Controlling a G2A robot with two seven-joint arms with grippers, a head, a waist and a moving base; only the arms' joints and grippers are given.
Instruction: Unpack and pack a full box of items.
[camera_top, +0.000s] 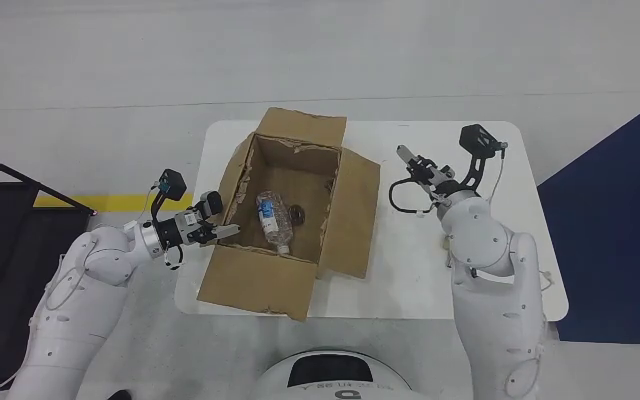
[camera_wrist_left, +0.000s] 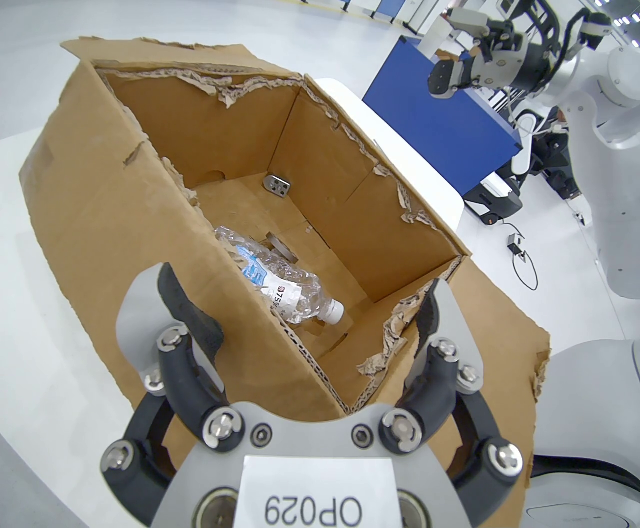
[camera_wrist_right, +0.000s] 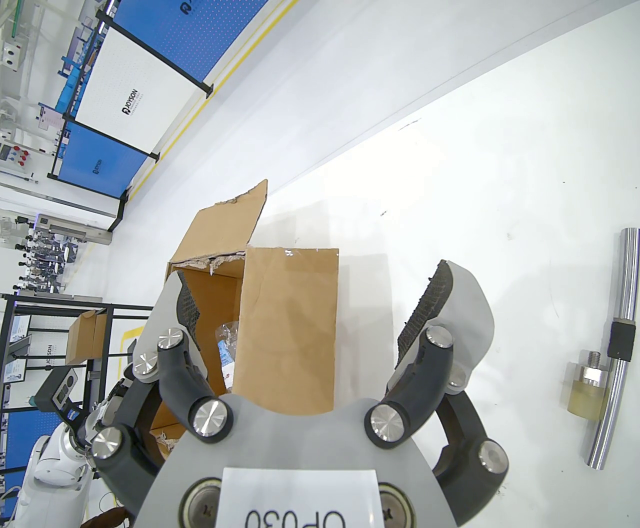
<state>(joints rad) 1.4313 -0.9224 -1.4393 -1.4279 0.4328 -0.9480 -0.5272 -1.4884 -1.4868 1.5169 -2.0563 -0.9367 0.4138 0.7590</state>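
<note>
Top view had the bottle (camera_top: 272, 220) lying flat on the floor of the open box (camera_top: 345, 210), close to the box's left wall. Its long axis ran roughly from the far side toward the robot, with the cap at the near end. The left fingers (camera_top: 213, 206) hung just outside that left wall, spread wide and holding nothing. From the left wrist view the bottle (camera_wrist_left: 280, 287) lay beyond the wall and below the fingers (camera_wrist_left: 192, 320), and its axis sat slantwise to their gap. The right fingers (camera_wrist_right: 452, 300) were also spread and empty, over bare table (camera_top: 430, 270) well beyond the right flap. The left arm looked nearer, though reaching in would likely call for clearing the wall and turning the wrist.
</note>
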